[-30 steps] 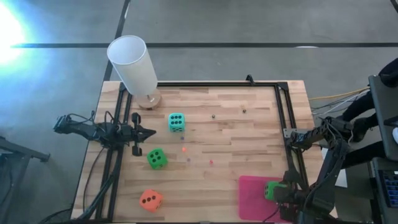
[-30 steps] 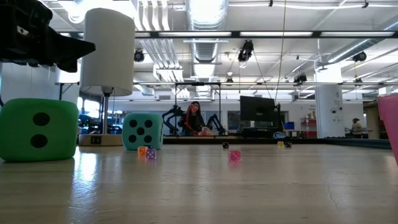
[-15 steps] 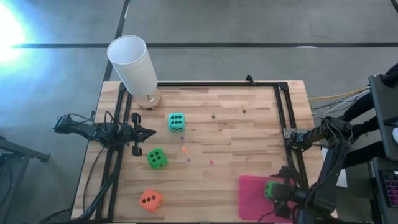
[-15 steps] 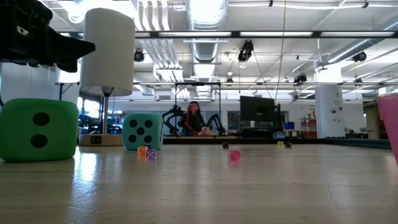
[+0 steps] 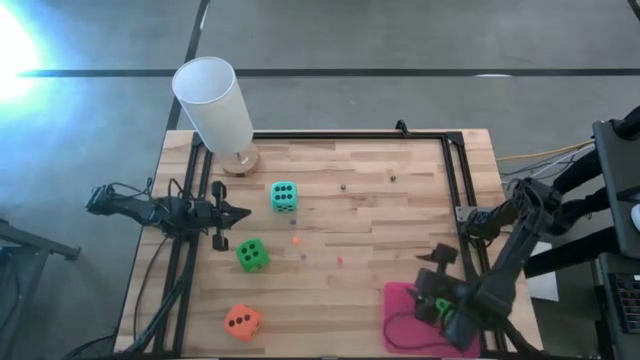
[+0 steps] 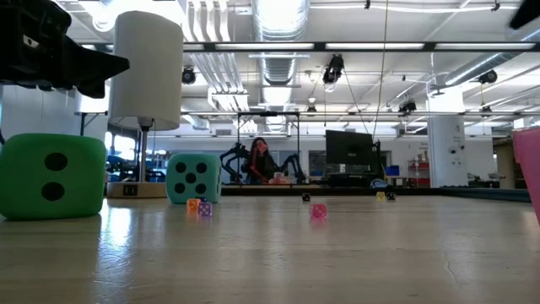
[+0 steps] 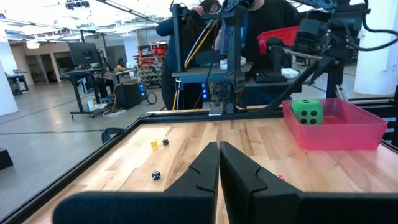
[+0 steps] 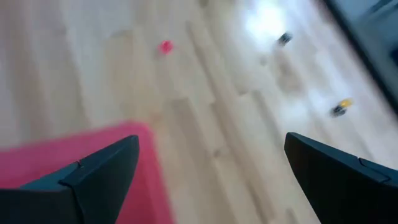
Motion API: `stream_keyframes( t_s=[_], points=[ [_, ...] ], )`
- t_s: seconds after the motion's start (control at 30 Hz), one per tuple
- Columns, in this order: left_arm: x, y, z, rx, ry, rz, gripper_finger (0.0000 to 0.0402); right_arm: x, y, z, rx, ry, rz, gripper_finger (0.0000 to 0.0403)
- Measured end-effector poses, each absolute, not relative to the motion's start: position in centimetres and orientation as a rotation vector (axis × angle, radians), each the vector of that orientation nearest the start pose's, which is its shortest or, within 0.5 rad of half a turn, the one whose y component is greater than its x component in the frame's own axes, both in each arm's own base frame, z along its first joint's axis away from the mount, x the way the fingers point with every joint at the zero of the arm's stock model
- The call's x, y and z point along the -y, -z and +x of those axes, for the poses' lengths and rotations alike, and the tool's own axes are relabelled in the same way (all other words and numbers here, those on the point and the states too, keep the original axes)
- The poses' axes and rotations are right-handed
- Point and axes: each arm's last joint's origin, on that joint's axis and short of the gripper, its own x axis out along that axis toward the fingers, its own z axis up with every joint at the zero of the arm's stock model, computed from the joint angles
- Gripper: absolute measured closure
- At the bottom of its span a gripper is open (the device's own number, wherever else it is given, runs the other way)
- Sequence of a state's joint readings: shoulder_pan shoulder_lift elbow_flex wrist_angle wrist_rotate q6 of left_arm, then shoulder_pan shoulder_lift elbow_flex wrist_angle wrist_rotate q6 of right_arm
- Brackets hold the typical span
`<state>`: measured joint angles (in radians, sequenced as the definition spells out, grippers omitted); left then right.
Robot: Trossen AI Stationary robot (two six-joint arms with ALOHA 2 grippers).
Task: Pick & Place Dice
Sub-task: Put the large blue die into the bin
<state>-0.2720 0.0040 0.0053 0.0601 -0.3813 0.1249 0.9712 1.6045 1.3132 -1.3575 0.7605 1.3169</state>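
Note:
A bright green die [image 7: 307, 111] sits in the pink tray [image 5: 402, 312] at the table's near right corner; in the high view my right arm mostly covers it. My right gripper [image 5: 437, 290] hovers above the tray, open and empty; its wrist view [image 8: 211, 180] shows tray and bare wood between the fingers. A teal die [image 5: 283, 196], a second green die [image 5: 251, 254] and an orange die [image 5: 241, 321] rest on the table's left half. My left gripper [image 5: 235, 212] is shut and empty at the left edge, between the teal and green dice.
A tall white cylinder [image 5: 214, 104] stands on a round wooden base at the far left corner. Several tiny dice [image 5: 340, 262] lie scattered mid-table. A black frame [image 5: 455, 180] runs along the table's edges. A person shows beyond the table in the left wrist view [image 7: 186, 37].
My right gripper has risen from the green die in the pink tray and gone a little toward the table's left and far edges. The die stays in the tray.

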Motion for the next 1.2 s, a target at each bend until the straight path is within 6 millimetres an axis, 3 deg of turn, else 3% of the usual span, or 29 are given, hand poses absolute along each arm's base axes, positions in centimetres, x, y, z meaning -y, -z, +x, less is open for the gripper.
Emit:
stream_keyframes(
  t_s=[0.53,0.9,1.2],
  points=[
    [1.5,-17.1,9.5,0.051,-0.113,0.105,0.0382,-15.0,-27.0,22.8,-0.855,0.684,-0.087,0.0003],
    [1.5,-17.1,9.5,0.051,-0.113,0.105,0.0382,-11.4,-25.1,27.2,-0.872,0.607,-0.075,0.0003],
    [1.5,-17.1,9.5,0.048,-0.115,0.155,0.0382,-10.2,-23.7,28.4,-0.843,0.575,-0.096,0.0003]
  ],
)
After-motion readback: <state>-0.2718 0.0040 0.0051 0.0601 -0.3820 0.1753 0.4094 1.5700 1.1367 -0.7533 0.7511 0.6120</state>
